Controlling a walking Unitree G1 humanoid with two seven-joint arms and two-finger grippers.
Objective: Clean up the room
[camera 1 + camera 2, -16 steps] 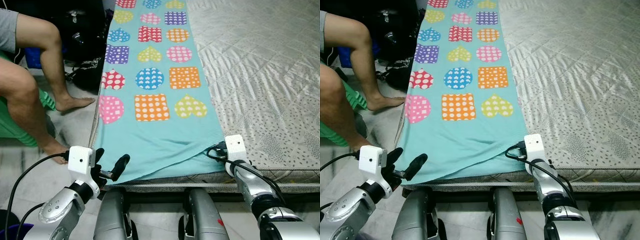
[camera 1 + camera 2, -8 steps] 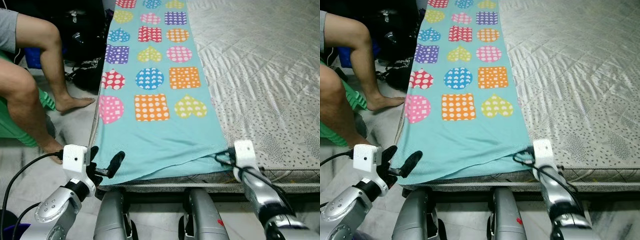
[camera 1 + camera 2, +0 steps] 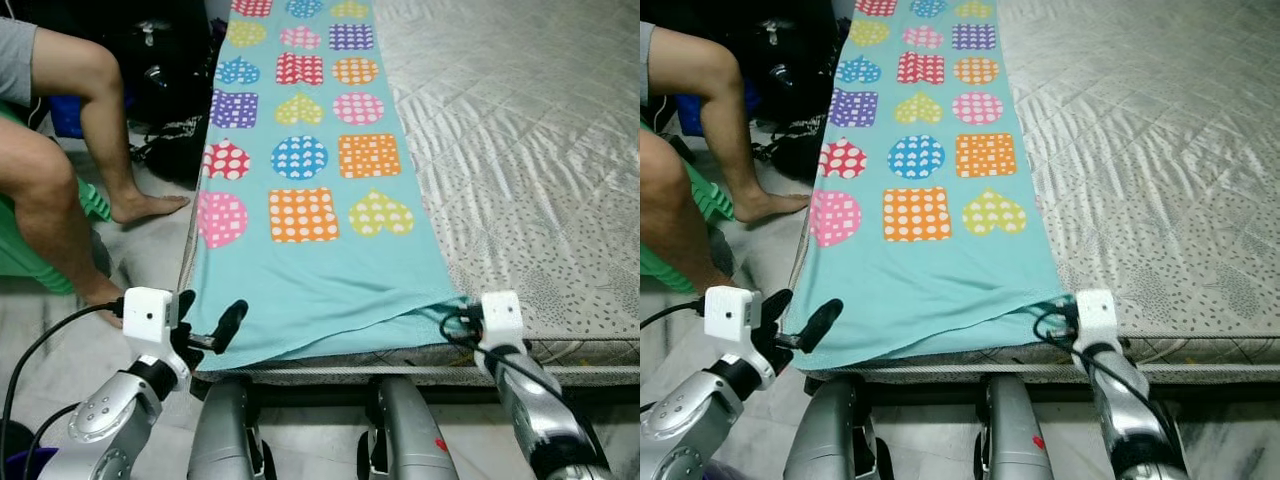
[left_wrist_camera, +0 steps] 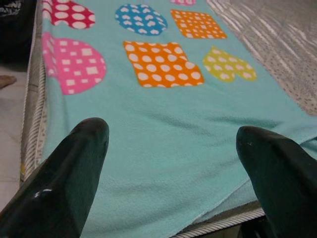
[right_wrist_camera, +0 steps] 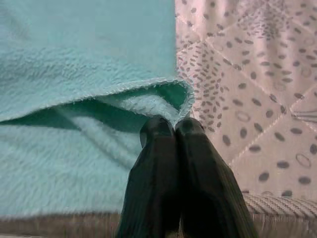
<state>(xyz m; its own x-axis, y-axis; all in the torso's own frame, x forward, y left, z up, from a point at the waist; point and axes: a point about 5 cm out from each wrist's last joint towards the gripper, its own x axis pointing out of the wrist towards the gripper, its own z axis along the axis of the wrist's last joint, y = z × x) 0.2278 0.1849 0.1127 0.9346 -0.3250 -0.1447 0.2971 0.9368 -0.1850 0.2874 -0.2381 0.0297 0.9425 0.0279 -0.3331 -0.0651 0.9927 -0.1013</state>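
A teal blanket [image 3: 310, 270] printed with bright dotted hearts, circles and squares lies along the left strip of a grey quilted mattress [image 3: 520, 150]. My left gripper [image 3: 212, 312] hovers open at the blanket's near left corner, its two fingers [image 4: 74, 163] spread wide just above the cloth. My right gripper [image 5: 173, 124] is at the near right corner, shut on the blanket's hem where the corner folds over. In the eye views its white wrist box [image 3: 500, 310] hides the fingers.
A person sits at the left with bare legs [image 3: 60, 180] and a foot on the floor beside the bed. Dark bags [image 3: 170, 90] and a green stool [image 3: 97, 203] stand there too. My own silver legs [image 3: 230, 430] press against the mattress's near edge.
My right gripper has moved right and toward me, drawing the blanket's near right corner with it. The left gripper has shifted slightly left and stays open.
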